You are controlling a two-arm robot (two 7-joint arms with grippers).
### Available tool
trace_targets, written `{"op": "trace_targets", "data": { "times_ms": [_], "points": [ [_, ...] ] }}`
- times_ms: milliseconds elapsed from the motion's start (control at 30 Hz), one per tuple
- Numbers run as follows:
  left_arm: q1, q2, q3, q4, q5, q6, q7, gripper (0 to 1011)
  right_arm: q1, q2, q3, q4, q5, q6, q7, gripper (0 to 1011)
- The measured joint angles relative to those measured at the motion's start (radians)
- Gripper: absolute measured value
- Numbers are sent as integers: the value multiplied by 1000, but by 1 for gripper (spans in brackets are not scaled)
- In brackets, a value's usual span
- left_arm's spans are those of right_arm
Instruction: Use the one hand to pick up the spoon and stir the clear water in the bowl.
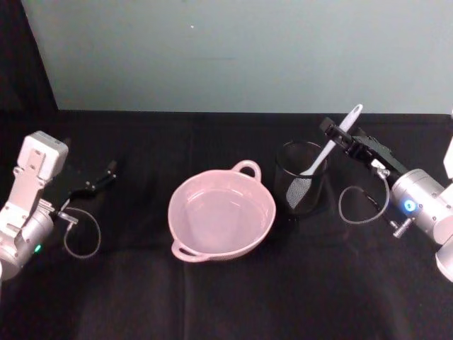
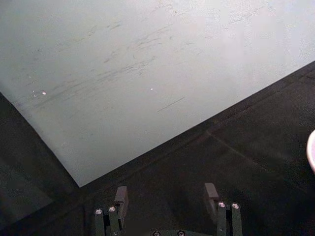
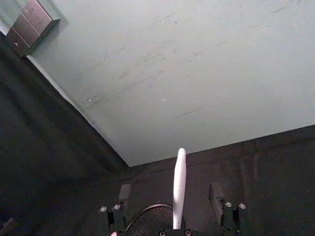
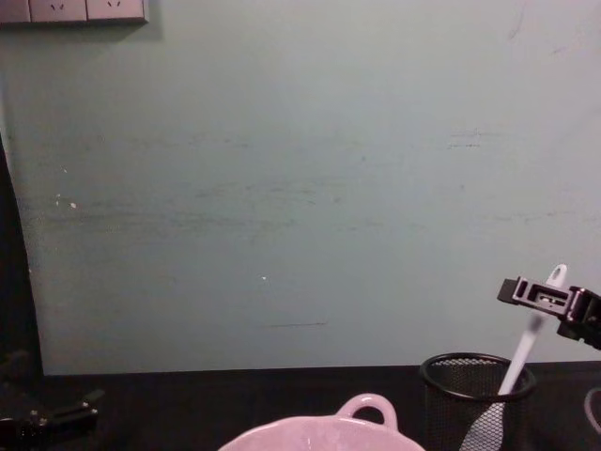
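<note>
Right tool [image 1: 340,133], jaws apart, straddles the spoon [image 1: 325,152] in the mesh cup [image 1: 301,185] — left tool [image 1: 107,173] idle, apart — black table [image 1: 212,297], greenish wall [image 1: 233,49].

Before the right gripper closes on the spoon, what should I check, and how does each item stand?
1. Spoon handle between the right gripper's fingers: ok.
2. Gripper shut on the handle: not ok, there is a gap on both sides.
3. Spoon head down in the mesh cup: ok, handle leaning out toward the gripper.
4. Bowl upright, just left of the cup: ok.
5. Water in the bowl: cannot tell.
6. Left gripper off at the far left, away from the bowl: ok, open.
</note>
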Motion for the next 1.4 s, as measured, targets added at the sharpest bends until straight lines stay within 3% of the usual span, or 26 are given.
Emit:
{"op": "trace_targets", "data": {
  "times_ms": [567, 1000, 1400],
  "points": [
    [0, 0, 0, 0, 0, 0, 0, 1011, 19, -11, -10, 26, -4, -7, -4, 970],
    [0, 0, 0, 0, 0, 0, 0, 1011, 17, -9, -9, 23, -5, -6, -5, 632],
    [0, 0, 0, 0, 0, 0, 0, 1011, 16, -9, -9, 22, -6, -5, -5, 226]
  ]
}}
